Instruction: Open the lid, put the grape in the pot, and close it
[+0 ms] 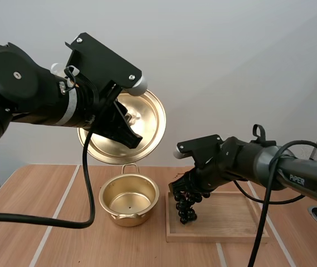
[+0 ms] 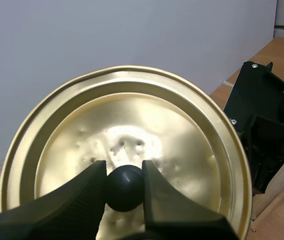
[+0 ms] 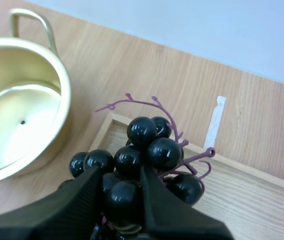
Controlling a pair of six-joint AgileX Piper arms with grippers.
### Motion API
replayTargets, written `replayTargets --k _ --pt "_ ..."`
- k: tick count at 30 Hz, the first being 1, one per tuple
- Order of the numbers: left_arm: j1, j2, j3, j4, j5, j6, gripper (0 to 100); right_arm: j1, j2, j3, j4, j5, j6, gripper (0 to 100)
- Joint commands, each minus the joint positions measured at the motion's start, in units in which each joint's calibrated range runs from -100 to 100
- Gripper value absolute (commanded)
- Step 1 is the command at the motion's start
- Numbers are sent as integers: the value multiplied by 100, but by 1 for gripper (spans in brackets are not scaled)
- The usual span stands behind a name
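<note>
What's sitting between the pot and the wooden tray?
Nothing: only bare table separates the pot from the wooden tray, as the high view shows.

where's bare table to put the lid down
Bare table left of the pot, out to the table's edge. The tray's right half is bare too. Crowded: the narrow gap between pot and tray, where the right gripper holds the grapes over the tray's left end.
</note>
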Motion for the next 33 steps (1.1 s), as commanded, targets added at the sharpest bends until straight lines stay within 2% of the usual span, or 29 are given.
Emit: replayTargets --k 1,9,15,16,19,24,33 --pt "-13 -80 -46 -149 -62 -43 0 -1 -351 -92 49 117 -18 0" --pt "-13 -404 -490 -149 -182 -291 0 17 -517 -904 475 702 -54 0" --pt "-6 -701 -1078 -116 -86 -590 0 405 -517 -1518 487 830 -54 0" --pt "-6 -746 -1321 -71 126 -715 0 598 -503 -1661 487 830 -54 0" --pt "-6 -835 -1520 -11 191 -803 0 797 -408 -1797 487 794 -54 0" --pt "-6 -1069 -1797 61 128 -831 0 1054 48 -1870 523 598 -12 0" --pt "-6 -1294 -1871 97 4 -831 0 1275 1137 -2063 523 -8 -55 0"
